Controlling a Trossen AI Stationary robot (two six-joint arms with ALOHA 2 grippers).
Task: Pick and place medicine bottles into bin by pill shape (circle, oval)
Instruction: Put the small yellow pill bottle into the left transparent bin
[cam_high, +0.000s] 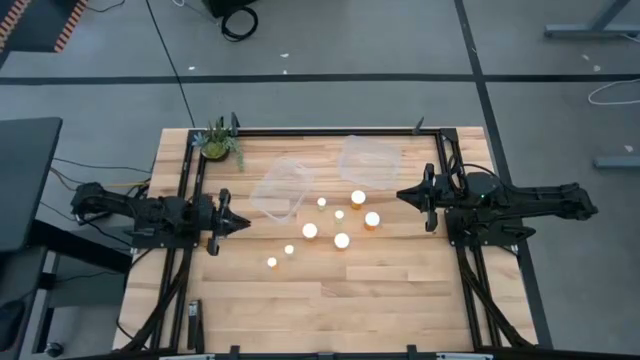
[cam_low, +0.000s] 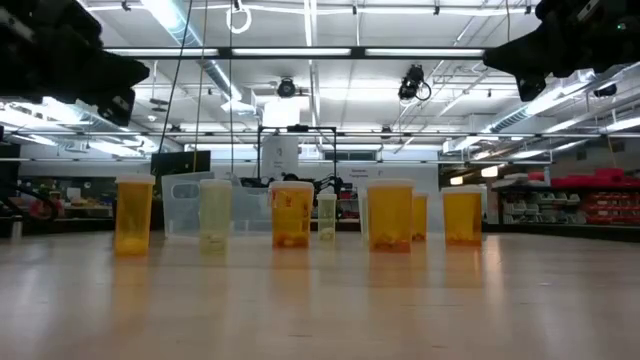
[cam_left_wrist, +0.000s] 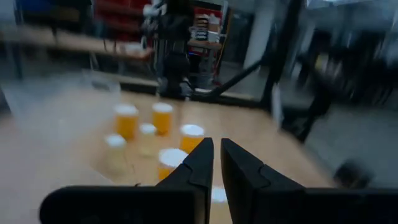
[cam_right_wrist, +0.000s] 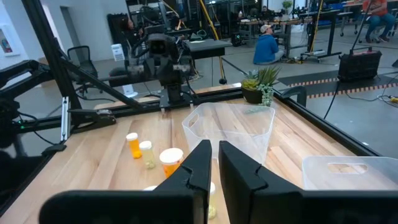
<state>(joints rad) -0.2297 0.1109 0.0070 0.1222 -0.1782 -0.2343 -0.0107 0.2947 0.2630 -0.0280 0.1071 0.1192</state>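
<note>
Standing between both arms, medicine bottles (cam_high: 340, 225), left tool (cam_high: 243, 224) closed, right tool (cam_high: 402, 195) closed

Showing orange-amber medicine bottles (cam_high: 341, 222) with white caps, clear see-through bins (cam_high: 371, 160), a pale wooden table (cam_high: 380, 300), a green potted plant (cam_high: 217, 143), and dark arms.

A large robotics lab or workshop: ceiling strip lights (cam_low: 300, 52) and exposed ducts overhead, red storage shelving (cam_low: 585, 195), workbenches (cam_right_wrist: 292, 25), a seated person (cam_right_wrist: 268, 46), and hazard-striped floor tape (cam_right_wrist: 323, 84).
</note>
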